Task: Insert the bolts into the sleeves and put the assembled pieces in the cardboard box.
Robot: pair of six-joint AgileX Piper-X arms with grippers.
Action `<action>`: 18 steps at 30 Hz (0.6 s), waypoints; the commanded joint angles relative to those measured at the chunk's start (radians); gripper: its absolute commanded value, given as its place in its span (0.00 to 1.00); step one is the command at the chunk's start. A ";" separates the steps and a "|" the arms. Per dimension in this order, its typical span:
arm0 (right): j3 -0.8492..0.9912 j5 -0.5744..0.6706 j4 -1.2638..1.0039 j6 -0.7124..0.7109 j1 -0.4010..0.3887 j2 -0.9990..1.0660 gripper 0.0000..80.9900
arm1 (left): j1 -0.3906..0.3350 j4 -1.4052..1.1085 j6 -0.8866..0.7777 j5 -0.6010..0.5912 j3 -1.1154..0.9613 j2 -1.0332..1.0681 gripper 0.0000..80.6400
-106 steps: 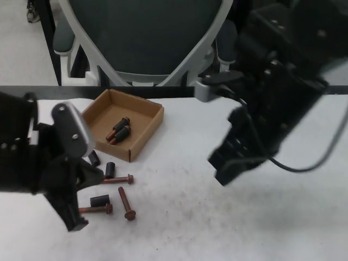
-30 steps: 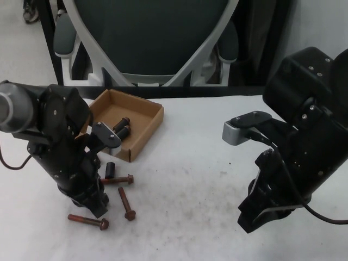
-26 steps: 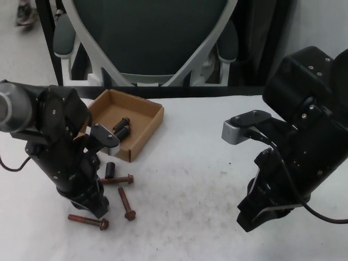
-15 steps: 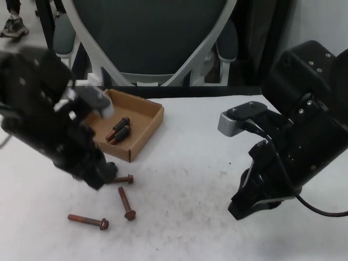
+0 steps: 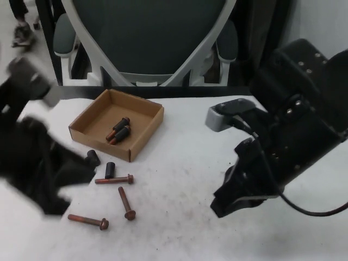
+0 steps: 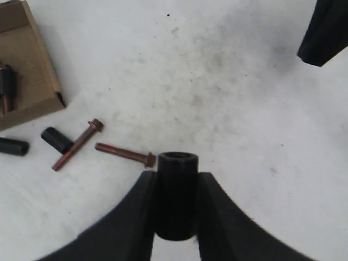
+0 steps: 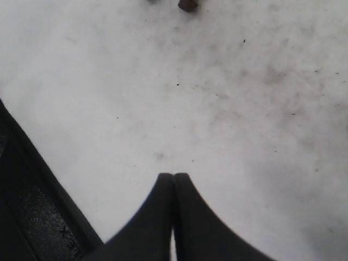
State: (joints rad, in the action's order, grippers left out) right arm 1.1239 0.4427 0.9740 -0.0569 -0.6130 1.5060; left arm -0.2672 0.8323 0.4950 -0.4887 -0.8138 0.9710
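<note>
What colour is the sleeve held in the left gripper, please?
Black sleeve, best in left wrist view.

Black sleeve (image 6: 176,198) gripped between fingers (image 6: 136,217); rusty bolts (image 5: 114,179) lie beside cardboard box (image 5: 103,145).

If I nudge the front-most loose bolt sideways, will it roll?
Likely it rolls in an arc: the bolt has a head wider than its round shank. It looks like rigid metal, so probably no bending. Lying flat, it should not tip.

no text, label or number can be read.
</note>
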 commanded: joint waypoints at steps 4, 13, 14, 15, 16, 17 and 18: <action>0.068 0.016 -0.022 0.048 -0.051 0.072 0.00 | -0.001 -0.085 -0.195 -0.014 0.185 -0.298 0.01; 0.260 0.018 -0.020 0.122 -0.093 0.263 0.00 | -0.001 -0.192 -0.302 -0.007 0.314 -0.637 0.01; 0.284 0.018 -0.020 0.136 -0.093 0.286 0.00 | -0.001 -0.193 -0.313 -0.007 0.325 -0.657 0.01; 0.307 0.018 -0.020 0.145 -0.095 0.310 0.00 | -0.001 -0.193 -0.320 -0.007 0.331 -0.669 0.01; 0.326 0.018 -0.018 0.148 -0.094 0.328 0.00 | -0.001 -0.185 -0.325 -0.007 0.334 -0.680 0.01; 0.350 0.018 -0.016 0.147 -0.094 0.352 0.00 | -0.001 -0.178 -0.323 -0.007 0.334 -0.685 0.01; 0.373 0.018 -0.008 0.147 -0.094 0.376 0.00 | -0.001 -0.178 -0.323 -0.007 0.334 -0.686 0.01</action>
State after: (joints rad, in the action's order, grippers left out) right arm 1.4492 0.4472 0.9581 0.0823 -0.7045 1.8454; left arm -0.2672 0.6557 0.1893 -0.4942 -0.4898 0.3038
